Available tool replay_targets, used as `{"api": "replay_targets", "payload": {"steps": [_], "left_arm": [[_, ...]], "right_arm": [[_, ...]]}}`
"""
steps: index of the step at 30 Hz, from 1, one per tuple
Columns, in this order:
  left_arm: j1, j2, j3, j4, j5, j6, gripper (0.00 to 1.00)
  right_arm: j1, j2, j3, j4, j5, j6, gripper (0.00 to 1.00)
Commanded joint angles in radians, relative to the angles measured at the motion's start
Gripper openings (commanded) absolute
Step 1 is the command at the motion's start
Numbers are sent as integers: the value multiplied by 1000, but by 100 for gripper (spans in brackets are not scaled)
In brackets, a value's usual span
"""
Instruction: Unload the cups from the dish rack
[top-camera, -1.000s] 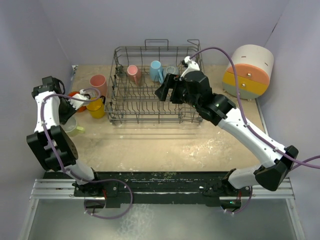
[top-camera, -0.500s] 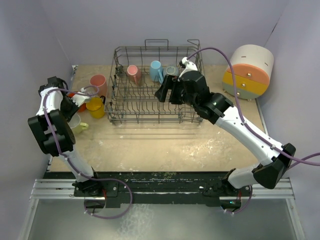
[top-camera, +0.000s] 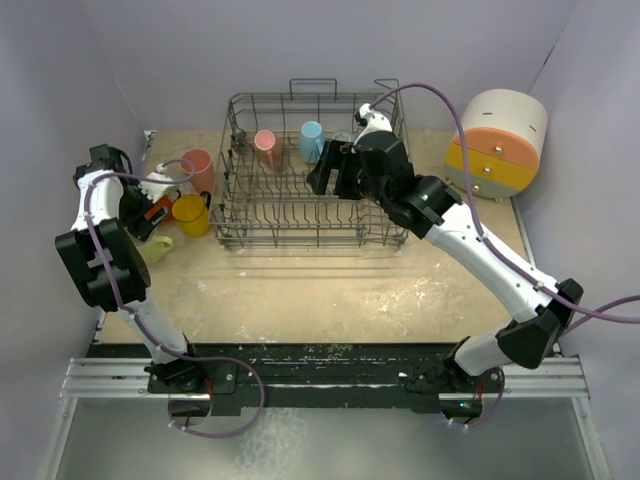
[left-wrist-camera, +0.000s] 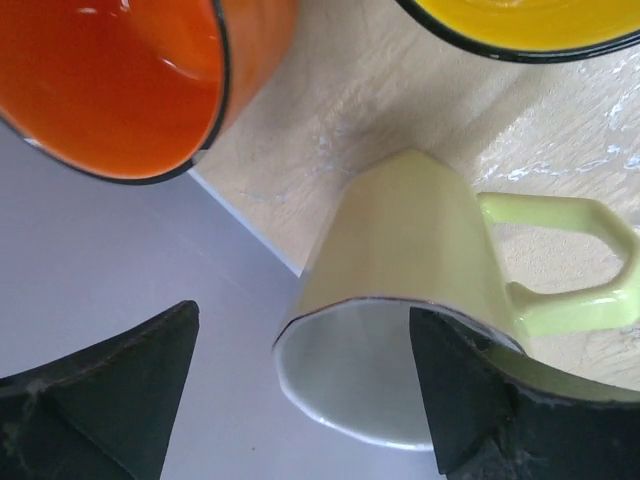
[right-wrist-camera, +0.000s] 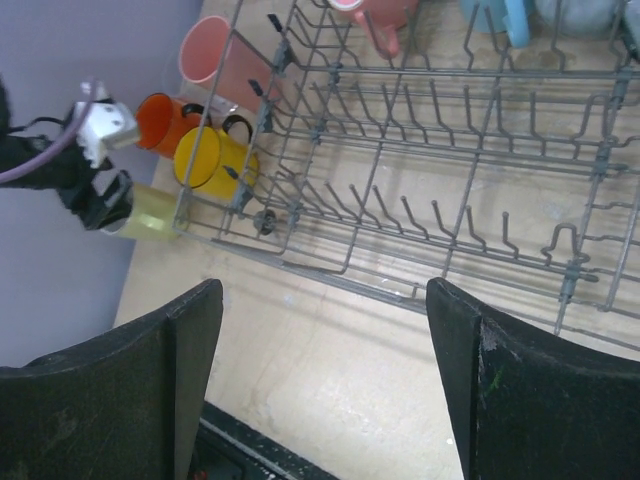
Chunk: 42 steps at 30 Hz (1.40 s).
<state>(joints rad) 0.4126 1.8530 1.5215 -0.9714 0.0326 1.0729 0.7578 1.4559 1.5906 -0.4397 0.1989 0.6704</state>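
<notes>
Grey wire dish rack (top-camera: 310, 242) not yet emptied. Its far row holds three: salmon cup (top-camera: 267, 148), light blue cup (top-camera: 312, 140) and grey cup (top-camera: 343, 139), the last partly hidden behind the right arm. Four are out on the table (top-camera: 330, 290), left of the rack: pink cup (top-camera: 197, 166), orange cup (left-wrist-camera: 110, 80), yellow cup (top-camera: 190, 213) and pale yellow-green cup (left-wrist-camera: 400, 290), which stands upright by the wall with its handle out to one side. Judgement: a little over half done, three left to lift out. Left arm is folded back at the table's left edge. Left gripper (left-wrist-camera: 300, 320) sits low, jaws wide, one finger over the yellow-green cup's mouth and the other outside it; there is a clear gap at one finger, so no grip. Right arm is stretched out over the rack's far right part. Right gripper (top-camera: 333, 175) hangs just in front of the grey cup, jaws spread wide, nothing between them.
</notes>
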Motion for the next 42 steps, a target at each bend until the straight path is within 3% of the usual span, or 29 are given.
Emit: {"api": "replay_targets", "payload": {"steps": [1,5,6,10,17,21,30,42], "left_arm": [[6,-87,111,-44,81,-13,90],[6,-136,226,-161,146,-19,90],[6,-150,247,-181,164,-19,99],[6,-228,316,-230,283,-47,99],[6,-339,328,-70,548,-373,99],[6,-308,364,-89,628,-439,99],[5,-363,235,-9,675,-439,99],[5,-352,221,-3,677,-435,99]], "right_arm": [[-10,38,90,-41,69,-57,85],[-41,94,150,-40,82,-104,86],[-56,118,171,-38,82,-119,86],[-118,246,292,-49,108,-188,86],[-235,557,545,-86,123,-280,83],[-263,687,675,-130,165,-339,79],[-317,802,638,-79,165,-413,65],[-333,906,670,-42,167,-476,54]]}}
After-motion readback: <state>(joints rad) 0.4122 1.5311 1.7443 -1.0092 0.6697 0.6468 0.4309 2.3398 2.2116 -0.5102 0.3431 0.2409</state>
